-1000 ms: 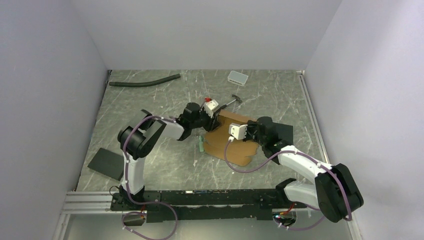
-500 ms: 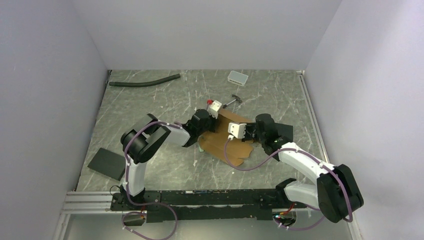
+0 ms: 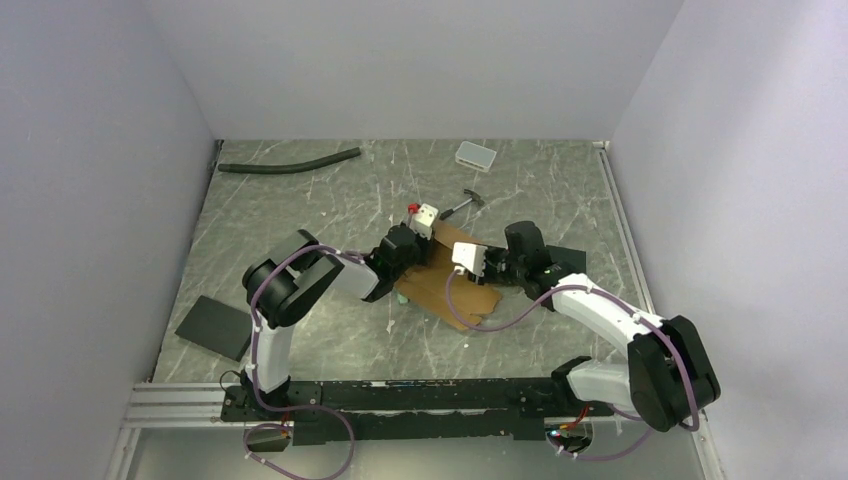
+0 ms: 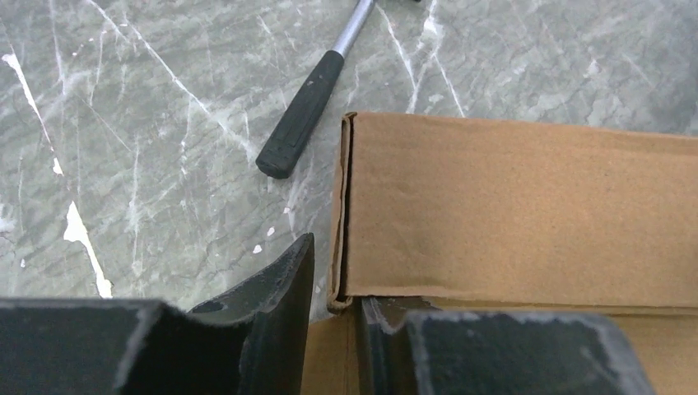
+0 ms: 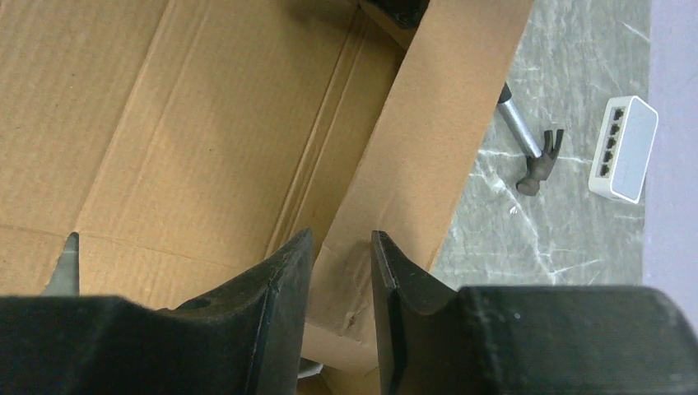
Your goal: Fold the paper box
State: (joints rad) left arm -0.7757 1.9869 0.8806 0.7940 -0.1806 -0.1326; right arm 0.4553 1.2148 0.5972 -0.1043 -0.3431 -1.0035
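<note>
The paper box (image 3: 440, 290) is brown cardboard, half folded, at the table's middle between both arms. In the left wrist view a raised wall (image 4: 510, 206) of it stands upright. My left gripper (image 4: 336, 276) is open, and that wall's folded corner edge sits loose in the gap between its fingers. From above, the left gripper (image 3: 415, 252) is at the box's far left side. My right gripper (image 5: 342, 239) is open and straddles a standing flap (image 5: 428, 140) without pinching it. The creased floor panel (image 5: 165, 123) lies to its left. Seen from above, the right gripper (image 3: 480, 272) is at the box's right side.
A small hammer (image 3: 462, 205) lies just beyond the box, close to the wall's corner (image 4: 304, 115). A white network switch (image 3: 475, 155) sits at the back. A black hose (image 3: 290, 162) lies at the back left. One black slab (image 3: 213, 327) rests front left, and another (image 3: 568, 262) beside the right arm.
The right gripper has opened off the cardboard it was pinching. The box has settled lower and shifted a little left. The right wrist has moved slightly farther from the bases.
</note>
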